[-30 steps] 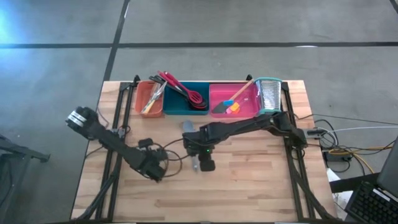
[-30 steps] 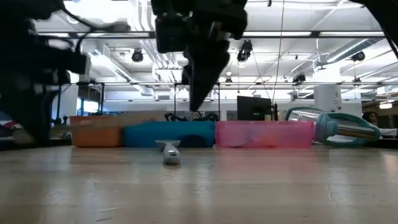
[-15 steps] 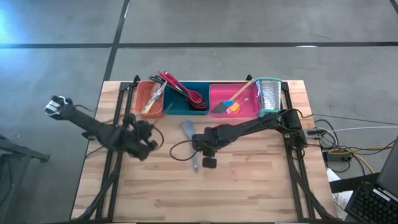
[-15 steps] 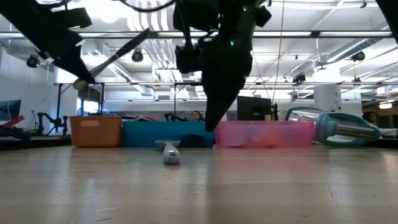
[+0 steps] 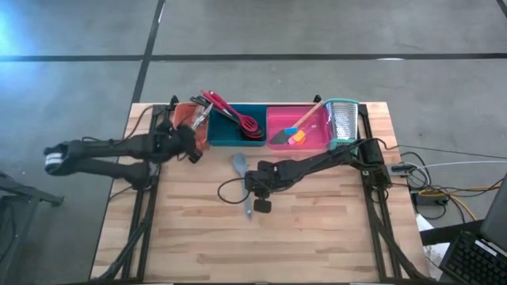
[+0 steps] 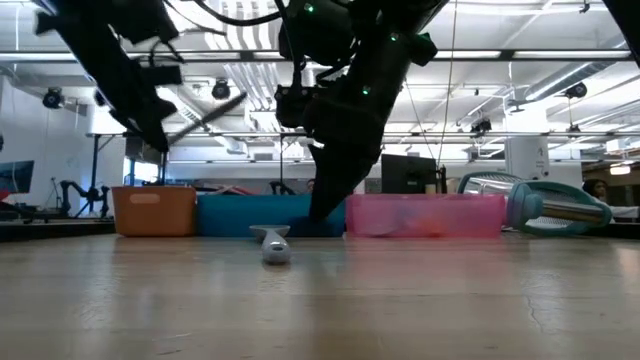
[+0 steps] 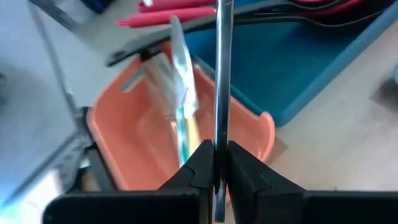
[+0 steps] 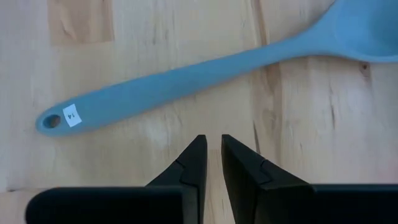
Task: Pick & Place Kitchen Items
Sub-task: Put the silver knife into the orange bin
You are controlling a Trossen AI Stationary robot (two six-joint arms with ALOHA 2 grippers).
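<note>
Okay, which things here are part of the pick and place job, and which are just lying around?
Part of the job:
- grey-blue spoon on the table
- slim metal utensil in the left pincer
- red and black utensils in the teal tray

Just there:
- box grater
- cables

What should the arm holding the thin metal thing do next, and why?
Probably lower it a little and let go. The left gripper is shut on a thin metal utensil right over the orange tray, where other utensils already lie.
</note>
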